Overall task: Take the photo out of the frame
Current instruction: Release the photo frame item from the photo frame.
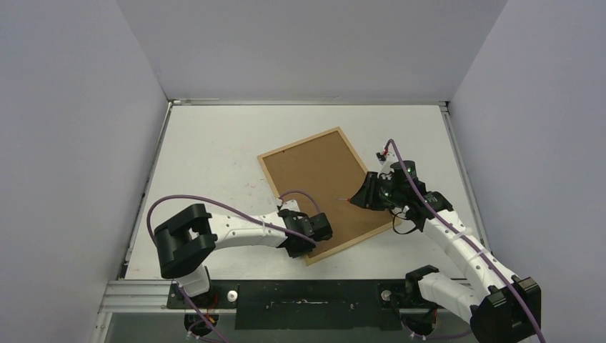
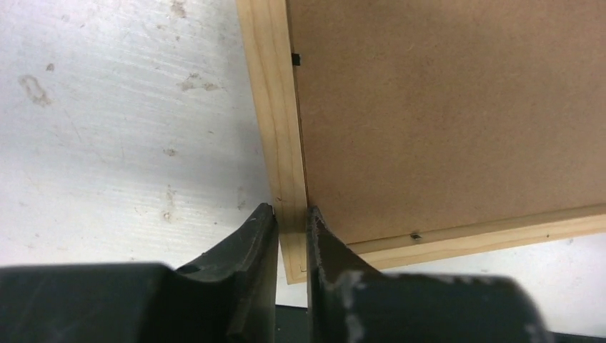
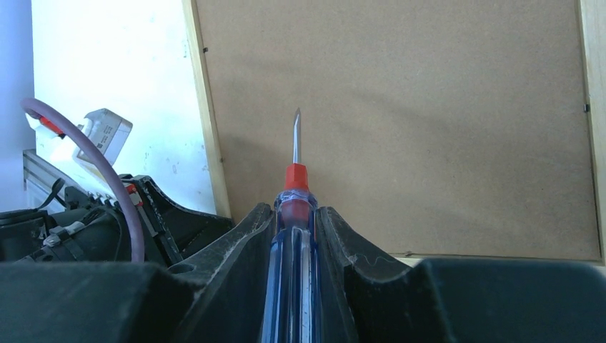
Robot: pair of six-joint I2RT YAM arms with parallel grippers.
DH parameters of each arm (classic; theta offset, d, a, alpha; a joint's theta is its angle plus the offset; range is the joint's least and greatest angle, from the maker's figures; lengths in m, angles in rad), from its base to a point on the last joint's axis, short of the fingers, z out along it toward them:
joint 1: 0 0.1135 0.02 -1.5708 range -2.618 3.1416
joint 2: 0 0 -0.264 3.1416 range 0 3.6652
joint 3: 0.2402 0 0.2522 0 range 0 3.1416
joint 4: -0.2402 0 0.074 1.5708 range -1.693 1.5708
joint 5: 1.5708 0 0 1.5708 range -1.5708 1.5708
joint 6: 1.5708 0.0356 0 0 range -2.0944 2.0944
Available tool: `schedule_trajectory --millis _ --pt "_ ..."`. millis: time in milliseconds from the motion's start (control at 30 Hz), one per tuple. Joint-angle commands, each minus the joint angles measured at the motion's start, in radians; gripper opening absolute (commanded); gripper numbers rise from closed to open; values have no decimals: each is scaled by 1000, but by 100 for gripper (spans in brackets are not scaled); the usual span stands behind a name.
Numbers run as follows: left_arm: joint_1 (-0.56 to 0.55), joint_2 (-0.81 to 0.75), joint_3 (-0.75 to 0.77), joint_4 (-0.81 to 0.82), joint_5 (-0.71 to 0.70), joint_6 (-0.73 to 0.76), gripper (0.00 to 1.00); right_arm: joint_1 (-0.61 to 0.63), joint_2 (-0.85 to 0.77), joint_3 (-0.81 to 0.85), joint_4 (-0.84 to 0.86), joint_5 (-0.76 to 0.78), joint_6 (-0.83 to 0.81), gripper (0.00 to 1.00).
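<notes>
The frame of light wood lies face down on the white table, its brown backing panel facing up. The photo is hidden under that panel. My left gripper is shut on the frame's wooden moulding close to its near corner, one finger outside the moulding and one over the backing. My right gripper is shut on a screwdriver with a blue handle and red collar. Its metal tip points across the backing from the frame's right side.
Small dark metal tabs sit along the inner edge of the moulding. The left arm reaches in from the near left, with its purple cable looping above it. Grey walls enclose the table, and a dark rail runs along its near edge.
</notes>
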Motion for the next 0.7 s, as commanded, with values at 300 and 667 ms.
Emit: schedule_trajectory --millis 300,667 --pt "-71 -169 -418 270 -23 152 0 -5 -1 -34 114 -215 28 0" --pt "-85 -452 -645 372 -93 244 0 57 104 -21 149 -312 -30 0"
